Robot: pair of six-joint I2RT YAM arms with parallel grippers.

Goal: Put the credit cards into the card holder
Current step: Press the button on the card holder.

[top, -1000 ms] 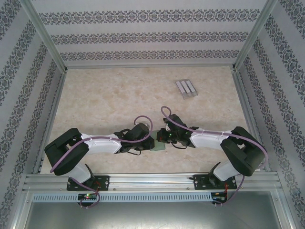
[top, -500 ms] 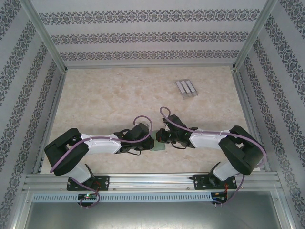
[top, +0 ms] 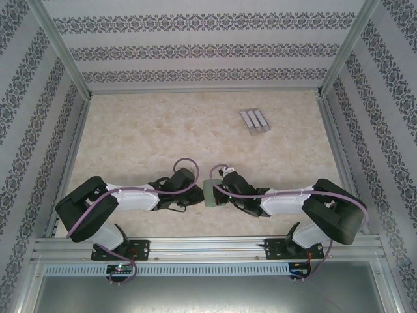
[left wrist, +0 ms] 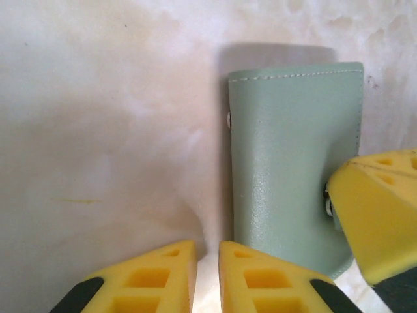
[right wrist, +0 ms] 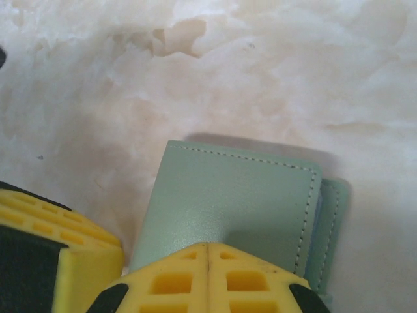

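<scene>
Card holder (left wrist: pixel 287 163) folded flat on the table (left wrist: pixel 98 130), closed right gripper (right wrist: pixel 207 251) above it

Setting: a robotics lab test cell, not a lived-in room.
- The enclosure was framed in aluminium profile posts (top: pixel 62 49).
- Flat wall panels (top: pixel 202 49) were papered in striped damask print.
- The tabletop (top: pixel 150 137) had a marble pattern.
- The left arm (top: pixel 133 195) and right arm (top: pixel 287 195) were bolted to an aluminium rail (top: pixel 208 244).
- Purple cables (top: pixel 185 160) looped off the arms.
- A slotted cable duct (top: pixel 208 268) ran below the rail.
</scene>
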